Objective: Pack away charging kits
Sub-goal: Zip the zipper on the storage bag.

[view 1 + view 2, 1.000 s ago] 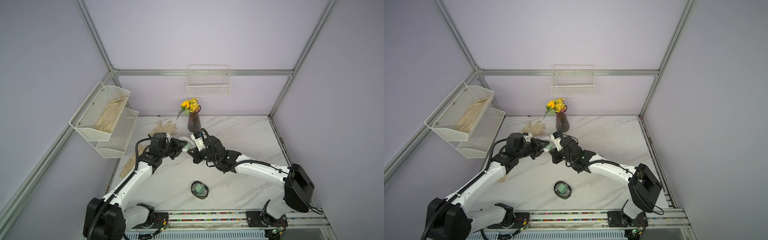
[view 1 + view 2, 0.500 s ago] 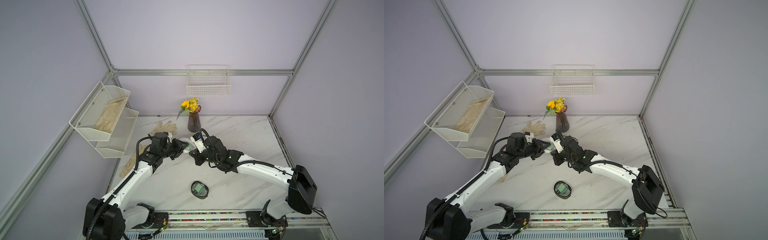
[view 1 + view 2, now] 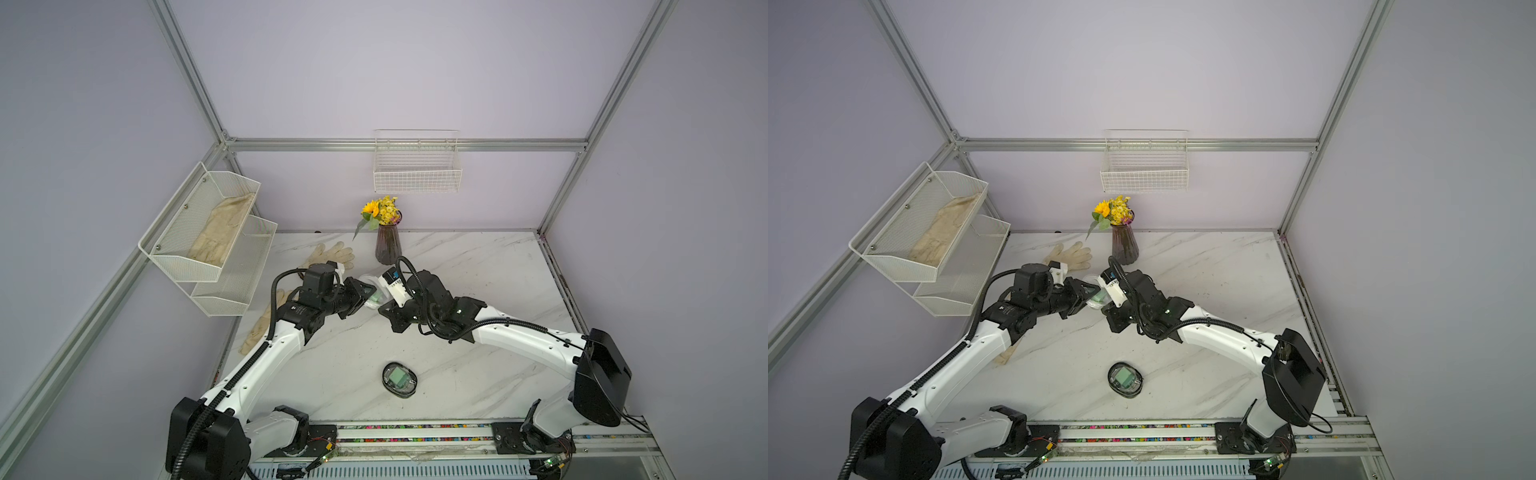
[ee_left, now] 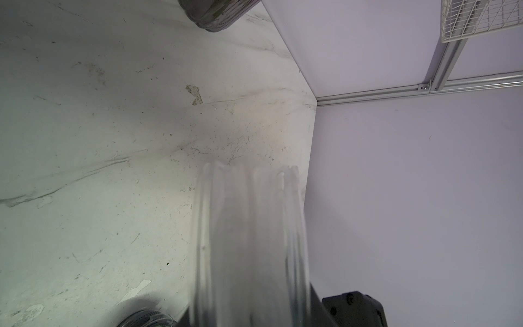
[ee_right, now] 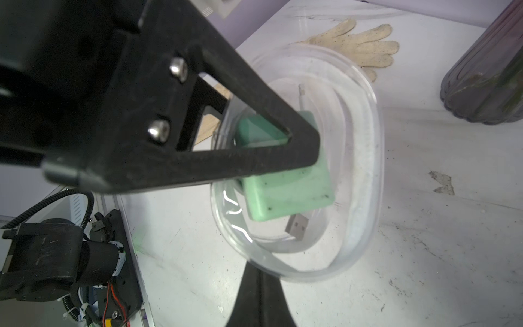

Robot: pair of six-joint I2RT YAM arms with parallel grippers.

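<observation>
- Currently the left jaws clamp a clear case, off the tabletop just in front of the vase; mint adapter and white cable lie inside.
- Right jaws, nearly shut, seem to pinch its rim; closing probably remains.
- Black-rimmed case, well in front of the vase, looks packed; no third kit shows.

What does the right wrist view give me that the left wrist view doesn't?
Right wrist only: the mint-green plug adapter and white cable lying inside the clear case, the left claw clamped across it, and a cream glove on the table. Left wrist only: the wire wall basket and the frame rail. Both: that case, edge-on and blurred in the left wrist view, the dark vase and the marble table.
</observation>
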